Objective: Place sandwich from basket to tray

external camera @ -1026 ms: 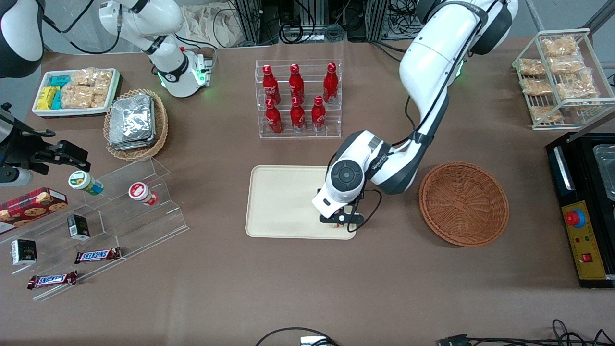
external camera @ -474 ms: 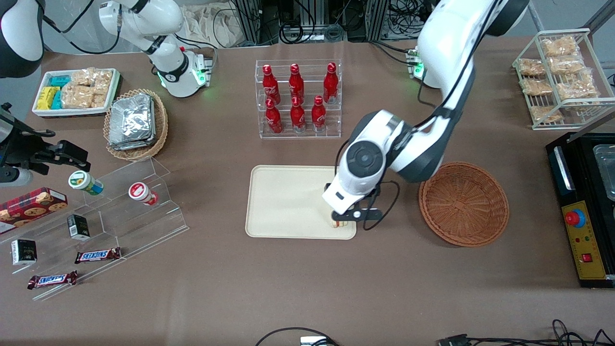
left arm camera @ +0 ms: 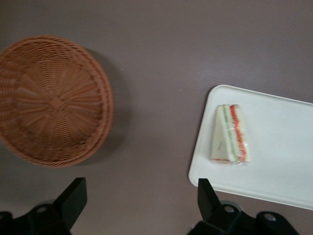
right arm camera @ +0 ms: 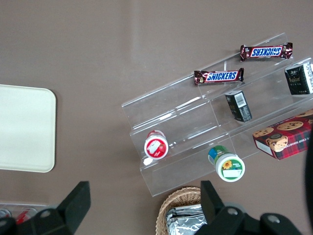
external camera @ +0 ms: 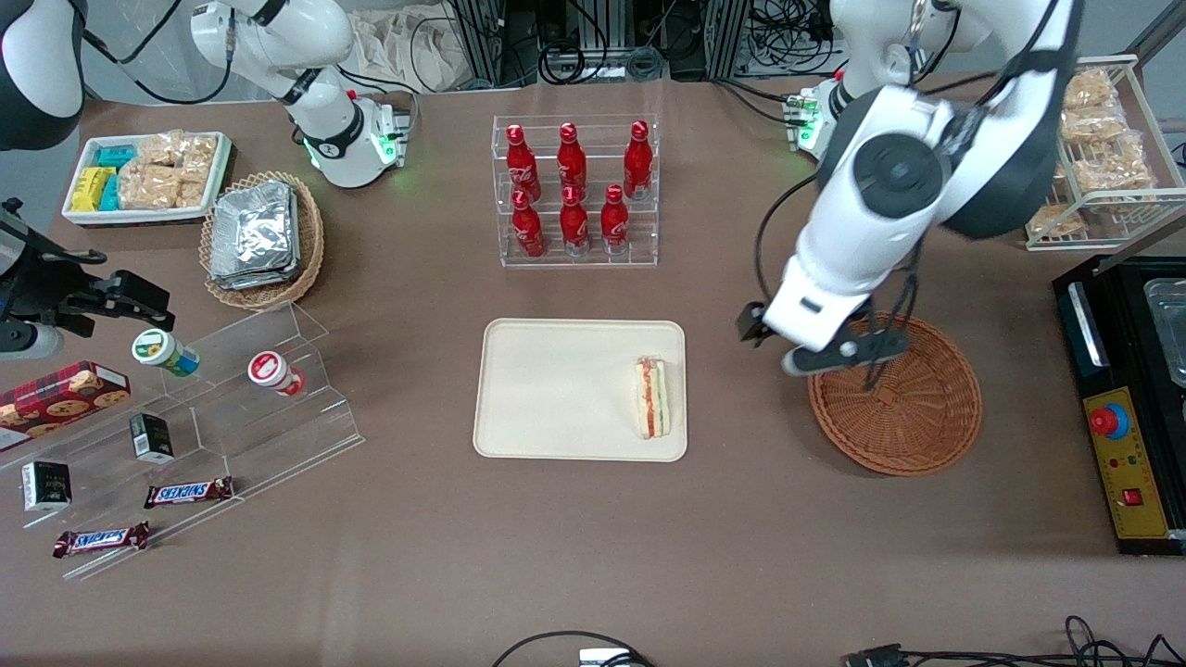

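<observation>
Front view: sandwich [external camera: 652, 398] lies flat on tray [external camera: 556, 389], near edge closest to basket [external camera: 913, 408]; basket holds nothing. Gripper [external camera: 815, 350] hangs above basket rim, fingers apart, holding nothing. Judgement: placement done.

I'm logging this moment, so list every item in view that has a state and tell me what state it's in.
Sandwich: lying on the tray, near the edge nearest the basket, nothing holding it.
Tray: flat on the table, holding only the sandwich.
Basket: upright on the table, empty.
Gripper: open, empty, raised above the basket's rim, apart from the sandwich.
Bottles: upright in their clear rack.
</observation>
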Motion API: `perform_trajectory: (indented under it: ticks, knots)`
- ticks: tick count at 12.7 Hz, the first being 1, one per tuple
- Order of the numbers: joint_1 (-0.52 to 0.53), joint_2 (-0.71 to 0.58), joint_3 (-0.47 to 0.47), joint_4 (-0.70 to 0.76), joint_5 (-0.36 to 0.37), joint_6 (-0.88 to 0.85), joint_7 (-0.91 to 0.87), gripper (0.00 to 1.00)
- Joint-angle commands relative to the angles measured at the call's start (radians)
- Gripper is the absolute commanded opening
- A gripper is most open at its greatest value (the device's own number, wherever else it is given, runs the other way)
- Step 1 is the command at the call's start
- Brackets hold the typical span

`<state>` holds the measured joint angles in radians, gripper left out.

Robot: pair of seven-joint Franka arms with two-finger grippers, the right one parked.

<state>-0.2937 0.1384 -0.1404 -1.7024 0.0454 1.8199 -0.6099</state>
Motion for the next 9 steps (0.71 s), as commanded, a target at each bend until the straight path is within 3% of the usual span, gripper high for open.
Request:
perform_trajectory:
  ticks: [1,5,9]
  knots:
    - [0.051,-0.155,0.055,-0.144,-0.002,-0.051,0.169,1.0]
    - [0.054,-0.21,0.296,-0.112,-0.007,-0.198,0.528,1.0]
    - [0.088,-0.143,0.328,0.007,0.005,-0.225,0.637,1.0]
